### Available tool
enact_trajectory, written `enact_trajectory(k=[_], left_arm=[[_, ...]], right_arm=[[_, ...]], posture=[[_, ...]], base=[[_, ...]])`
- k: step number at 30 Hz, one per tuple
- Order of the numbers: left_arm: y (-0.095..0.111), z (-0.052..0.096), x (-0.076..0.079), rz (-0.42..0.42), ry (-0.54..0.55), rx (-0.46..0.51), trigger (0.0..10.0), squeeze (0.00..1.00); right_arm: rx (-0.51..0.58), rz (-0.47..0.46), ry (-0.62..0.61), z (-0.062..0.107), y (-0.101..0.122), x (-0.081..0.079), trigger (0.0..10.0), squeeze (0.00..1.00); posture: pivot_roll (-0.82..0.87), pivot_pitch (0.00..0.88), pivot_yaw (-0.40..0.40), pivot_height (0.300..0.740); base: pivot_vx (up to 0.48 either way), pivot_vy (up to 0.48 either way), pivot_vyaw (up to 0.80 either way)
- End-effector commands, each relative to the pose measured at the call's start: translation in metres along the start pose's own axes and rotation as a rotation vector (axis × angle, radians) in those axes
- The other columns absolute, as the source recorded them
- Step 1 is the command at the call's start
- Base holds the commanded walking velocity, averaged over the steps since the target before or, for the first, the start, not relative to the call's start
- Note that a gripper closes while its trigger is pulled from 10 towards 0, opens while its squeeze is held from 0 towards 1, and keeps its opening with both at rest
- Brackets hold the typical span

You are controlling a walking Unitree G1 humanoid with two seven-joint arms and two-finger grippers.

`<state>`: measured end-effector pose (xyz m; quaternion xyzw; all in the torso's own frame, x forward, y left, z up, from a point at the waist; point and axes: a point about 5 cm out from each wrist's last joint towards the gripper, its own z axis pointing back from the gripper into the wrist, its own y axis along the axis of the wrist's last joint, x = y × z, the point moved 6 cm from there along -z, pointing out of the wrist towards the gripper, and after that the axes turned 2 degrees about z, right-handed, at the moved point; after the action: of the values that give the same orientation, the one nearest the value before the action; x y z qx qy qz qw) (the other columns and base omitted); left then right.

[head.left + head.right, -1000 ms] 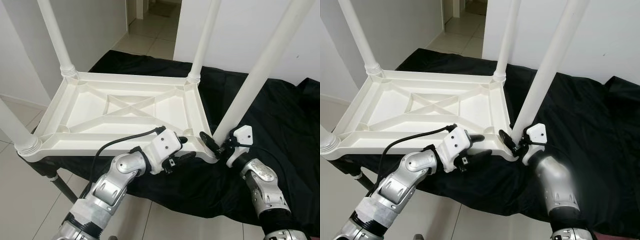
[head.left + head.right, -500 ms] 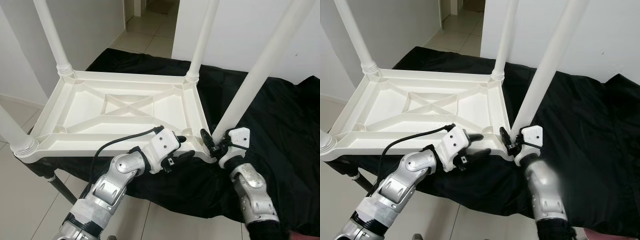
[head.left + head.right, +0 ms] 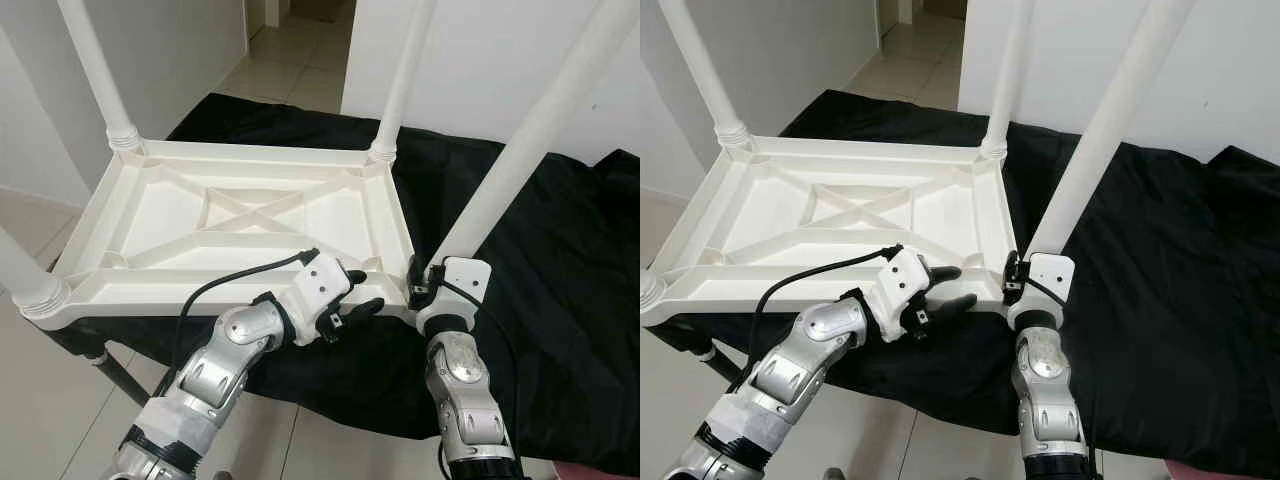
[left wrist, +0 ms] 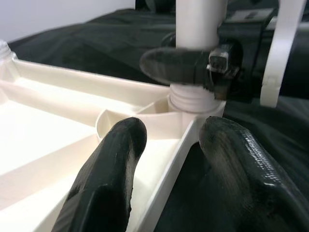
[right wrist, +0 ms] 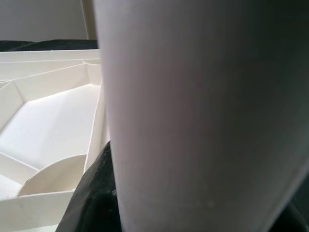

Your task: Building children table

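You can't see the tops of the four white legs; the near right leg (image 3: 525, 150) runs out past the frame. Your right gripper (image 3: 414, 287) is mostly hidden behind its white wrist housing, fingers unreadable. The near left corner of the upturned table (image 3: 240, 215) is cut off.

You've got a plain white table (image 3: 240, 215) with white legs (image 3: 520, 160), on a black cloth (image 3: 560, 270); black fingers (image 4: 106, 179).
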<state>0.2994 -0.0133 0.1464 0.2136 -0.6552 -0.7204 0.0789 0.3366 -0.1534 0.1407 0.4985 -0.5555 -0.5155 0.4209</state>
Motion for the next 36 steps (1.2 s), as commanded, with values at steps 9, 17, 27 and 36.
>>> enact_trajectory(k=[9, 17, 27, 36], left_arm=[[-0.005, -0.003, 0.014, 0.019, -0.087, -0.021, 10.0, 0.00], [-0.005, -0.002, 0.011, 0.008, -0.071, -0.024, 10.0, 0.00], [-0.006, 0.000, 0.011, 0.005, -0.069, -0.030, 10.0, 0.00], [-0.007, 0.000, 0.013, -0.002, -0.089, -0.039, 10.0, 0.00]], right_arm=[[-0.047, -0.053, 0.004, 0.006, -0.005, -0.006, 10.0, 1.00], [0.021, -0.056, 0.089, 0.000, 0.000, 0.002, 10.0, 1.00], [0.033, -0.050, 0.233, 0.002, -0.004, 0.001, 10.0, 0.00], [0.042, 0.011, 0.526, 0.007, -0.002, 0.000, 10.0, 0.00]], posture=[[0.00, 0.085, -0.055, 0.740], [0.01, 0.087, -0.060, 0.740], [0.02, 0.075, -0.061, 0.740], [0.01, 0.051, -0.048, 0.740]], base=[[0.000, 0.000, 0.00], [0.000, 0.000, 0.00], [0.000, 0.000, 0.00], [0.000, 0.000, 0.00]])
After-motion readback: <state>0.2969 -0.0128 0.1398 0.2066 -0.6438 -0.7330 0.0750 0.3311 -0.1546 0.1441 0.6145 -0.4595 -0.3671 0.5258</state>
